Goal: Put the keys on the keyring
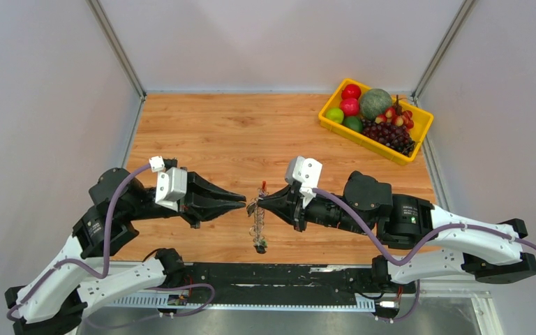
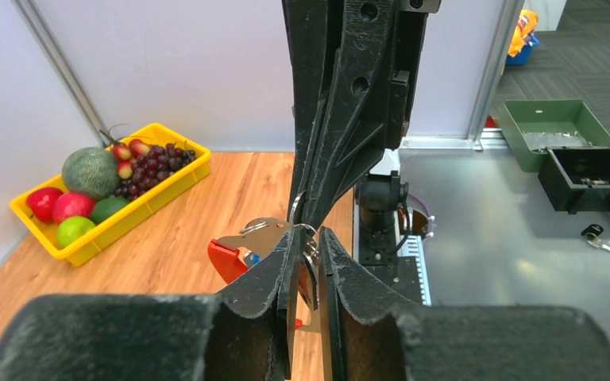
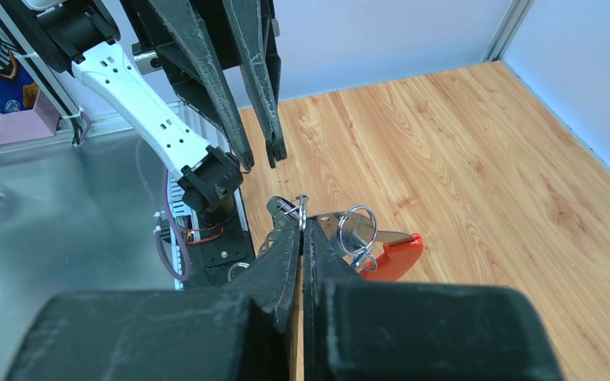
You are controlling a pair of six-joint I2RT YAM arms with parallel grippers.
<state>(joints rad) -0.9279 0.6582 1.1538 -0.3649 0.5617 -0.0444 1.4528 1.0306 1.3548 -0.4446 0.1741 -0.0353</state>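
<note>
Right gripper [image 3: 302, 216] pinches keyring [image 3: 393, 254], left gripper's [image 3: 260, 163] jaws parted.

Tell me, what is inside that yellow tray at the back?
Fruit: two red apples, a lime-green fruit, a grey-green melon and dark grapes fill the yellow tray. The tray's floor, and anything beneath the fruit, is covered.

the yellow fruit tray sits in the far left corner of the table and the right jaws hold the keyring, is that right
No: the yellow fruit tray sits in the far right corner of the table, as the top external view shows. The right gripper does hold the keyring in its jaws.
</note>
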